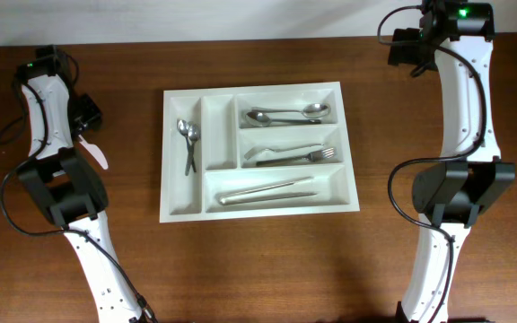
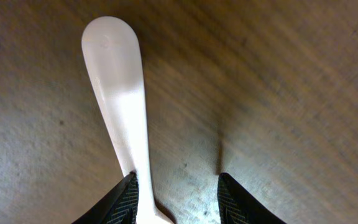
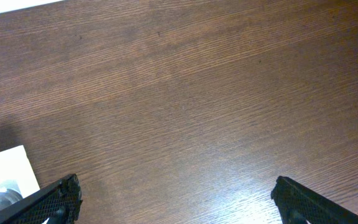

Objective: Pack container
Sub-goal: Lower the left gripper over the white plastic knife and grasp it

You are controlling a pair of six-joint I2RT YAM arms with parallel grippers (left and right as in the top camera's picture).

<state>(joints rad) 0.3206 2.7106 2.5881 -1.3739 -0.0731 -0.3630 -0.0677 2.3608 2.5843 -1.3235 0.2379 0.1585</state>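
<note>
At the left, the left gripper [image 2: 177,180] stands with jaws parted around a white utensil [image 2: 120,93] lying on the table [image 2: 291,93]. The handle touches one finger only and is not clamped. The tray [image 1: 179,193] sits mid-table between the arms, with spoons [image 1: 285,114] and forks [image 1: 299,154] in its slots. At the right, the right gripper [image 3: 176,193] hangs wide open, holding nothing.

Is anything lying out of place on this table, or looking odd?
Yes. A white plastic utensil lies on the bare table, left of the cutlery tray, between the open jaws of the left gripper. The other cutlery is inside the tray's compartments.
</note>
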